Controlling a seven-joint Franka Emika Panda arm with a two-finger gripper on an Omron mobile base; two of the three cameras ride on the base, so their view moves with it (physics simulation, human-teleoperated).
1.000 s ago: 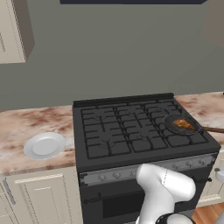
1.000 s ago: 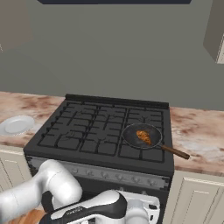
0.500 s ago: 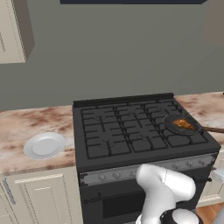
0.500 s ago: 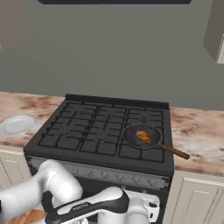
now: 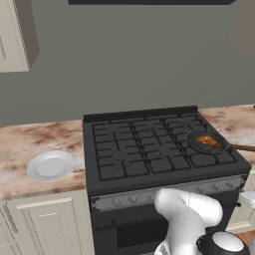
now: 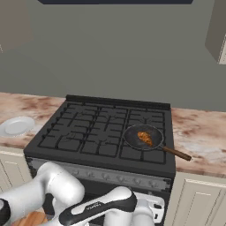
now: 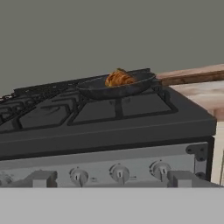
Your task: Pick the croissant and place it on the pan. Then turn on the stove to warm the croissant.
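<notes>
The stove (image 5: 159, 154) takes up the middle of both base views, black grates on top and the grey knob strip (image 6: 110, 177) along its front, with marbled counter (image 5: 40, 142) on either side. The right base view gives the robot's gripper (image 6: 150, 207) low in front of the oven, below the knob strip; the left base view shows part of it at the right edge, clear of the white arm. The hand view comes in from low and close, looking level across the front edge, and there the round knobs (image 7: 120, 173) show face-on in a row, two grey fingertips (image 7: 41, 178) standing wide apart at the bottom with nothing between them, jaws fully spread. The white plate (image 5: 50, 165) sits bare on the left counter. The pan (image 6: 143, 137) rests on the stove's right front grates, its long brown handle (image 6: 176, 153) running out to the right over the counter, slightly toward the front. And the croissant (image 6: 145, 138) lies inside the pan, near its middle, its long axis roughly in line with the handle; the hand view shows it heaped above the rim (image 7: 118, 78).
</notes>
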